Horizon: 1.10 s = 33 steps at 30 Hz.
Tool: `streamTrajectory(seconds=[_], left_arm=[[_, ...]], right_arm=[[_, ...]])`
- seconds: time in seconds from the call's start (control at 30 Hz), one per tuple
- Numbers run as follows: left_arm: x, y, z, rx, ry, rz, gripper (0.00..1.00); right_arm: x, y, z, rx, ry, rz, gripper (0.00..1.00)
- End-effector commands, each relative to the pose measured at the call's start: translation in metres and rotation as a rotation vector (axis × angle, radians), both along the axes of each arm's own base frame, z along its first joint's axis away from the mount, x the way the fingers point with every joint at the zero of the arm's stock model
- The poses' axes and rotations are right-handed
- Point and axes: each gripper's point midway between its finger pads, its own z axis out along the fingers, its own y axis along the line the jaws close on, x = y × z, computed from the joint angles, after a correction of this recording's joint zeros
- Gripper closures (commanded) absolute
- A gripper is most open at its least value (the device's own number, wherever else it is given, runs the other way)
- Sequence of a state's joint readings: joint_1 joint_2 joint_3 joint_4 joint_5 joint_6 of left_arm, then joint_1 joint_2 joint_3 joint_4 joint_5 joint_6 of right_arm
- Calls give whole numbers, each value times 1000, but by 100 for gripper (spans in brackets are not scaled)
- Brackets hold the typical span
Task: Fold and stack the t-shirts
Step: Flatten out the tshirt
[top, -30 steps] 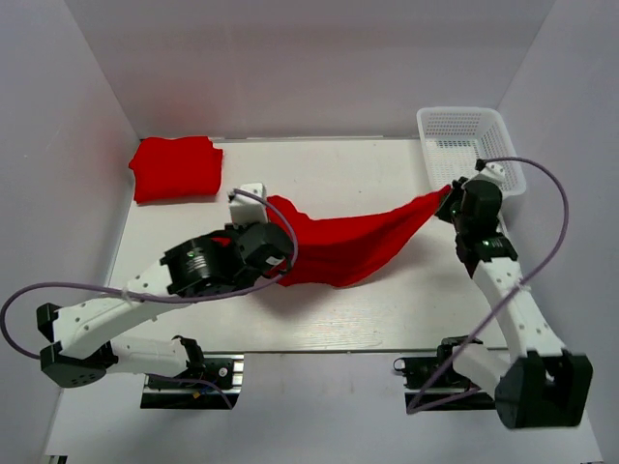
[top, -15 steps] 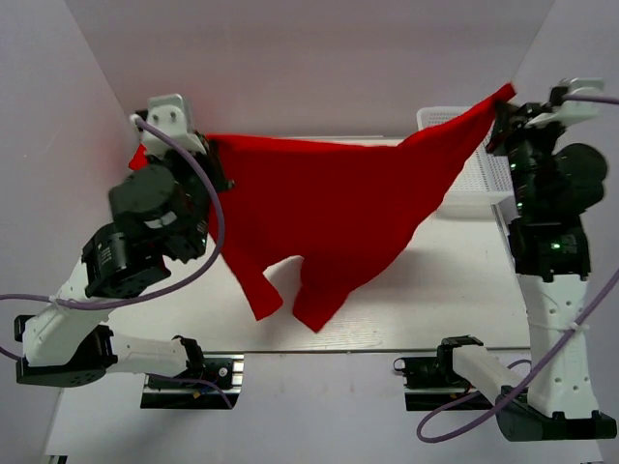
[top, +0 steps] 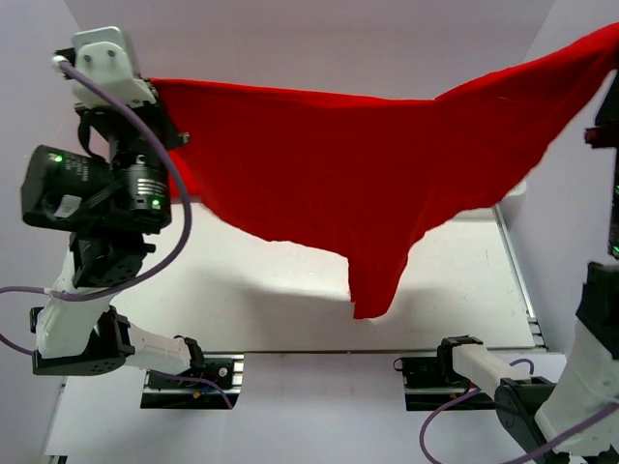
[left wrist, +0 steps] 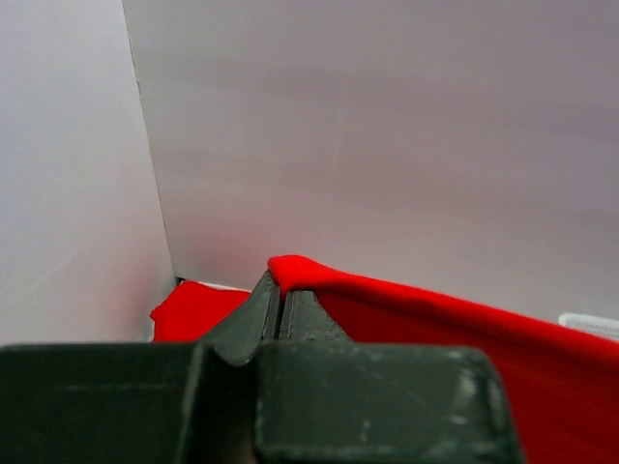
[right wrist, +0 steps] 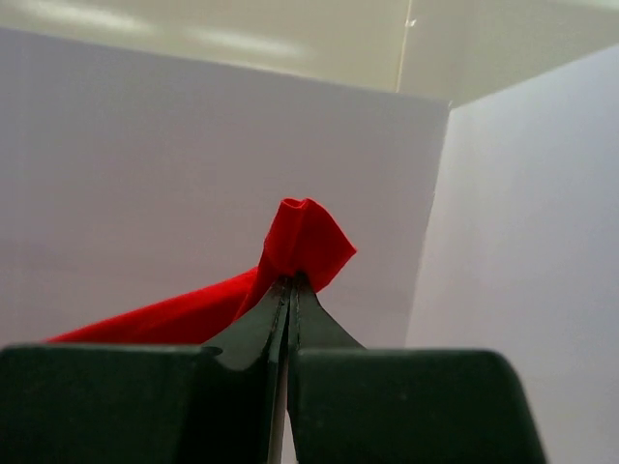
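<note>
One red t-shirt (top: 348, 164) hangs spread in the air, stretched between both arms high above the table. Its lowest tip (top: 372, 302) dangles over the table's middle. My left gripper (top: 157, 85) is shut on the shirt's left top corner, and the left wrist view shows cloth pinched at the fingertips (left wrist: 280, 288). My right gripper (right wrist: 290, 282) is shut on the other corner, with a bunch of red cloth (right wrist: 305, 237) sticking out past the tips. A second, folded t-shirt (left wrist: 193, 307) lies in the table's far left corner.
The white table (top: 271, 309) lies below the hanging shirt. A sliver of the white mesh basket (left wrist: 592, 325) shows at the far right. Enclosure walls stand close on the left, back and right. The raised right arm (top: 602, 309) fills the right edge.
Both arms have swung up and apart, lifting the t-shirt off the table and stretching it wide in the air. The folded shirt and basket are now hidden in the top view.
</note>
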State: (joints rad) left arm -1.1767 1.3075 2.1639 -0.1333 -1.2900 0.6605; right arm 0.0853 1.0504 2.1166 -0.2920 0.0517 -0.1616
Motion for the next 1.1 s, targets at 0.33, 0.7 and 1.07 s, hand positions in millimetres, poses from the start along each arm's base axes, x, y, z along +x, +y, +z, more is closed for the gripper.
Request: streamTrajectory(seconds=[0.33,0.7,1.07], left_arm=[[-1,4,6,68,32,47,100],[17,-23,-58,79,20,66,100],[107,-51,-194,219,169,139,100]], right_arm=[[-62,-19,34,-6,-197,-104,100],[128,1,-63,-16,148,-57,100],[280,59,-244,16,495,214,100]])
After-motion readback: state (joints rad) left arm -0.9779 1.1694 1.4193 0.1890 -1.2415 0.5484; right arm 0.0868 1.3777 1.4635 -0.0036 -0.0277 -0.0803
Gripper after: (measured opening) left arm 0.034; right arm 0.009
